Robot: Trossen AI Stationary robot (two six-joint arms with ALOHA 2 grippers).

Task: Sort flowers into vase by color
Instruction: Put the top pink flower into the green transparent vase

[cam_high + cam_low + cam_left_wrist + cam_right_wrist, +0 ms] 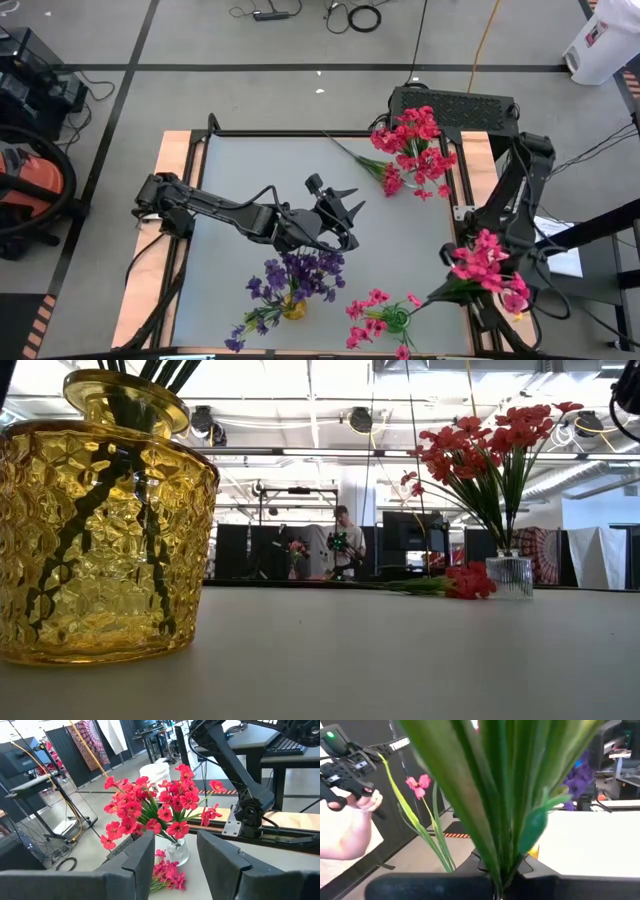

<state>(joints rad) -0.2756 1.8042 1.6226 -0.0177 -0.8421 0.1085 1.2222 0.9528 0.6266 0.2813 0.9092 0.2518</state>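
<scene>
Now the right claw (462, 283) pinches a pink sprig (485, 264), stem running toward the green vase (398, 320) just beside it. The left claw (345, 212) hovers spread and empty mid-worktop.

table middle (300, 170) open, yellow vase (293, 308) near edge, red bouquet (415, 150) far corner

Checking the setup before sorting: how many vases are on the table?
3: yellow vase at the near edge, centre; clear vase at the far right; green vase to the yellow one's right, mostly hidden.
</scene>
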